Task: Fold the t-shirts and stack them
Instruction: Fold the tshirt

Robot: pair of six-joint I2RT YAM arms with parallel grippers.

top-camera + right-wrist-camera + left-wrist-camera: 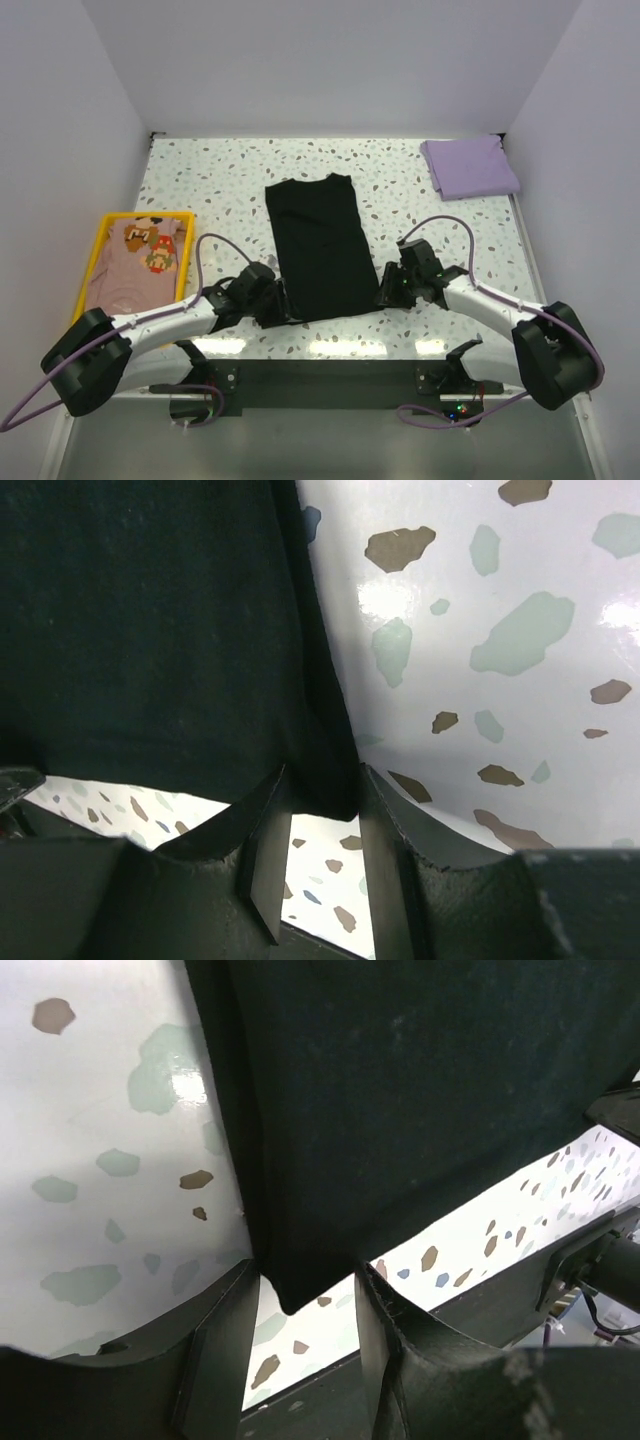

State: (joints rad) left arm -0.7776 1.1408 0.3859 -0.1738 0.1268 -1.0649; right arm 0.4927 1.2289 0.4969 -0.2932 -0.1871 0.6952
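Note:
The black t-shirt [318,245] lies flat in the middle of the table as a long strip. My left gripper [277,306] is at its near left corner. In the left wrist view the jaws stand open [305,1310] with the shirt's corner [400,1110] hanging between them, unpinched. My right gripper [383,294] is at the near right corner. Its jaws are open [322,825] on either side of that corner [150,630]. The lavender t-shirt [468,166] lies folded at the back right. The peach t-shirt [140,262] with brown-red print lies in the yellow tray [90,268].
The tray stands at the table's left edge. White walls close in the table on the left, back and right. The near table edge and the arm bases are just on the near side of both grippers.

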